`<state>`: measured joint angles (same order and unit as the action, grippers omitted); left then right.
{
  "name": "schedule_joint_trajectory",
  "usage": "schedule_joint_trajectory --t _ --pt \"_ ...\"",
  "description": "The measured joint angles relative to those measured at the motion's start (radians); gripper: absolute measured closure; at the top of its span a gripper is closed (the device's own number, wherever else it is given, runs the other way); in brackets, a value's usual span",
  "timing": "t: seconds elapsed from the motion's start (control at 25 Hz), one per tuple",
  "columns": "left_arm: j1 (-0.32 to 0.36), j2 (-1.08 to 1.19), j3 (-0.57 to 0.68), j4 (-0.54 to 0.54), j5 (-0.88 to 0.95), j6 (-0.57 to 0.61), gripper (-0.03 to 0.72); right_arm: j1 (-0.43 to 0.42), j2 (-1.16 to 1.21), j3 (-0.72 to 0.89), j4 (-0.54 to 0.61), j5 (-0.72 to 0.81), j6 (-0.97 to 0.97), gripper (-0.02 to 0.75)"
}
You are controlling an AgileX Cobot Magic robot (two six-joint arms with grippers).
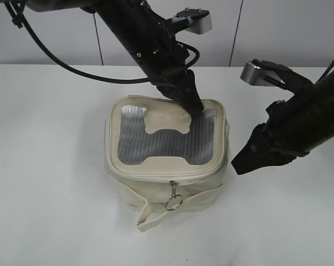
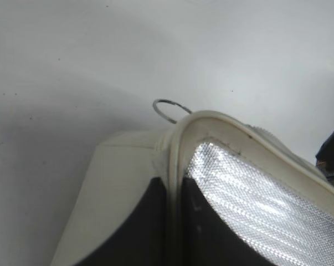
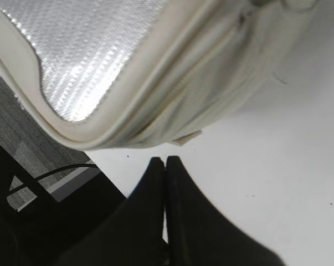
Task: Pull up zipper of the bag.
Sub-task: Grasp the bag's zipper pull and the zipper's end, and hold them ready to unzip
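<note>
While bag (image 1: 167, 155) sits upright, zipper (image 1: 172, 176) runs left–right — ring (image 1: 173, 203) hanging.

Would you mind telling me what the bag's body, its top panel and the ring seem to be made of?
The bag body looks like matte cream woven fabric, with stitched seams. The top panel looks like silvery-grey mesh, its fine grid glinting. The ring looks like thin shiny metal wire, probably steel.

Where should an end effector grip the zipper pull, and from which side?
Grip the round ring hanging off the silver pull on the bag's camera-facing wall. It dangles clear of the fabric, so coming from that front side, fingers closing across its thin wire, looks easiest.
</note>
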<state>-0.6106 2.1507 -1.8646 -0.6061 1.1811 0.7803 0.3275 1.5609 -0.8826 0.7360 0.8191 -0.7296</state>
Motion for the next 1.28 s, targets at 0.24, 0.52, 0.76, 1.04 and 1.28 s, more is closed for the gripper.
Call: schedule_joint_trajectory --t 0.24,0.52,0.76,1.04,1.28 --pt "0.000 0.000 0.000 0.000 0.000 0.000 0.650 0.025 -0.002 0.000 -0.036 -0.063 0.055 0.729" --pt "0.000 0.000 0.000 0.000 0.000 0.000 0.650 0.017 -0.002 0.000 -0.142 -0.177 0.173 0.624" --pt "0.000 0.000 0.000 0.000 0.000 0.000 0.650 -0.031 -0.002 0.000 -0.148 -0.208 0.122 0.267" --pt "0.000 0.000 0.000 0.000 0.000 0.000 0.650 -0.034 -0.002 0.000 -0.087 -0.212 0.003 0.229" --pt "0.000 0.000 0.000 0.000 0.000 0.000 0.650 -0.034 0.019 0.000 -0.046 -0.247 -0.074 0.234"
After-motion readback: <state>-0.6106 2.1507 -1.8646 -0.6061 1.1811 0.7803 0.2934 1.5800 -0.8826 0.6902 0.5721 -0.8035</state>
